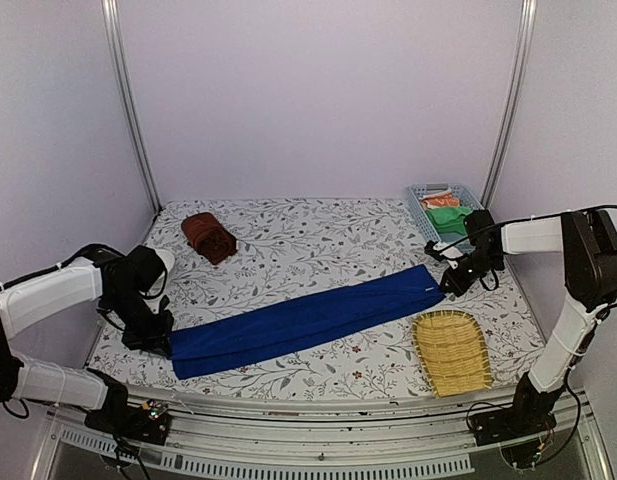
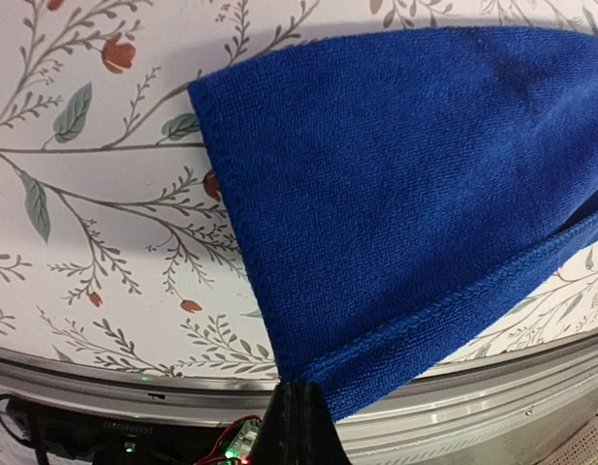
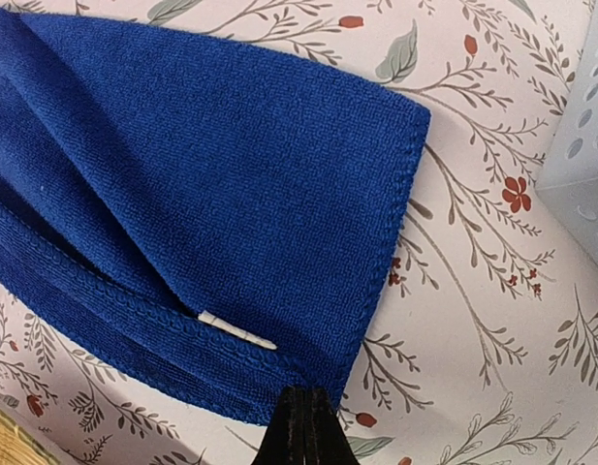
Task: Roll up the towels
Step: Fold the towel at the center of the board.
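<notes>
A royal blue towel (image 1: 308, 318) lies as a long narrow folded strip slanting across the flowered table. My left gripper (image 1: 160, 343) is shut on its near left corner; in the left wrist view the black fingertips (image 2: 297, 389) pinch the hem of the blue towel (image 2: 405, 184). My right gripper (image 1: 450, 284) is shut on the near right corner; the right wrist view shows its tips (image 3: 306, 392) on the blue towel's (image 3: 211, 184) edge, beside a small white tag (image 3: 237, 330). A reddish-brown towel (image 1: 209, 237) sits bundled at the back left.
A woven yellow tray (image 1: 451, 350) lies at the front right, just below the towel's right end. A pale blue basket (image 1: 416, 210) at the back right holds a green cloth (image 1: 448, 218) and an orange cloth (image 1: 440, 200). Its wall (image 3: 580, 145) is close to my right gripper.
</notes>
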